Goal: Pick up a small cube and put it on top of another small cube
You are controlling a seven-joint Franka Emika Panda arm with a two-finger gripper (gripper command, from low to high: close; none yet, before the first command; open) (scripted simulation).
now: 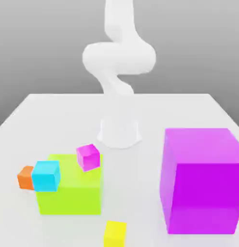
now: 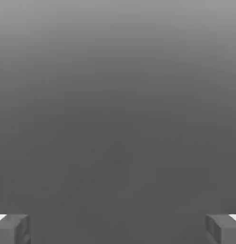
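Several small cubes lie on the white table [image 1: 53,111]. A pink cube [image 1: 88,157] stands tilted at the far corner of a big lime block [image 1: 73,190]. A cyan cube [image 1: 46,175] shows against that block's left top edge, and I cannot tell whether it rests on the block or in front of it. An orange cube [image 1: 25,177] sits just left of the cyan one. A yellow cube [image 1: 115,233] lies alone near the front edge. In the hand view my gripper [image 2: 118,228] is open, its grey fingertips [image 2: 12,228] far apart with nothing between them against plain grey.
A large magenta block [image 1: 203,181] stands on the exterior view's right, taller than everything else. The arm's white base [image 1: 119,132] rises mid-table behind the cubes, and its links curve upward out of the picture.
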